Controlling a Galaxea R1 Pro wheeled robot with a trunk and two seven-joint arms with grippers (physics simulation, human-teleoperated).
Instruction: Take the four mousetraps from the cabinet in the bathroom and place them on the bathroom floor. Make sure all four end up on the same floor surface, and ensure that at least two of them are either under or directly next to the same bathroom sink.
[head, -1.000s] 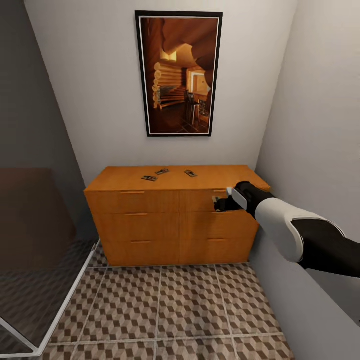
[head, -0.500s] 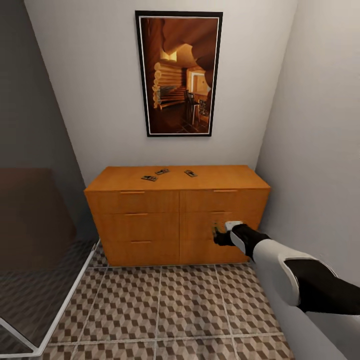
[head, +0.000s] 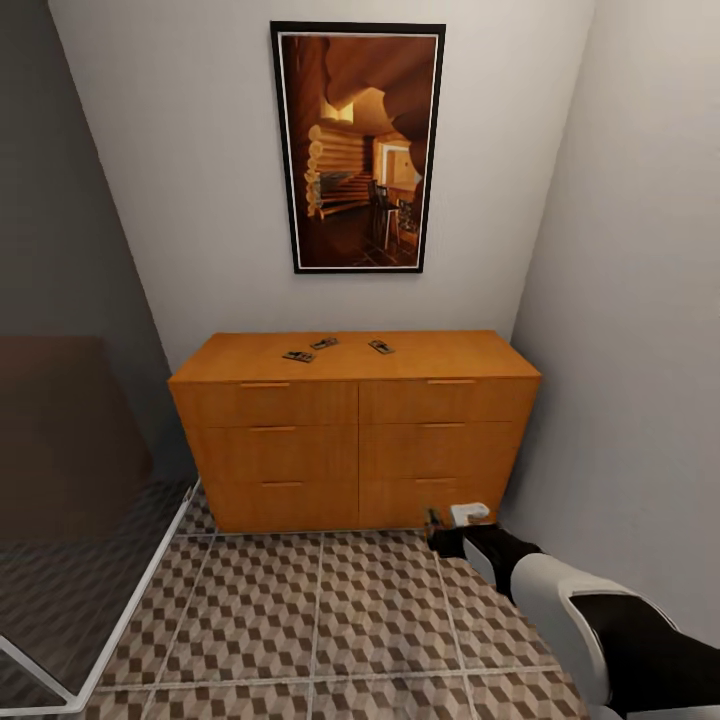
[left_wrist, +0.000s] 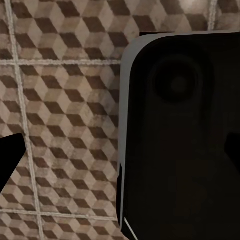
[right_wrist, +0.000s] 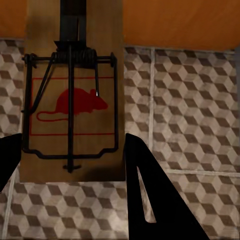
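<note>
The right gripper (head: 440, 520) has dropped from the cabinet's top right drawer front a second ago, past mid-height, to the lower right of the head view, still well above the bathroom floor (head: 330, 620) in front of the cabinet (head: 355, 440). It stays clamped on a mousetrap (right_wrist: 72, 100), a flat pale wooden board with dark wire spring parts and a red printed mouse outline. Three other mousetraps (head: 323, 343) lie unmoved on the smooth orange-brown cabinet top, near the frame's centre. The floor tiles carry a brown, beige and white cube pattern with pale grout. The left wrist view shows those tiles beside a dark rounded robot part; I cannot tell the left gripper's state.
</note>
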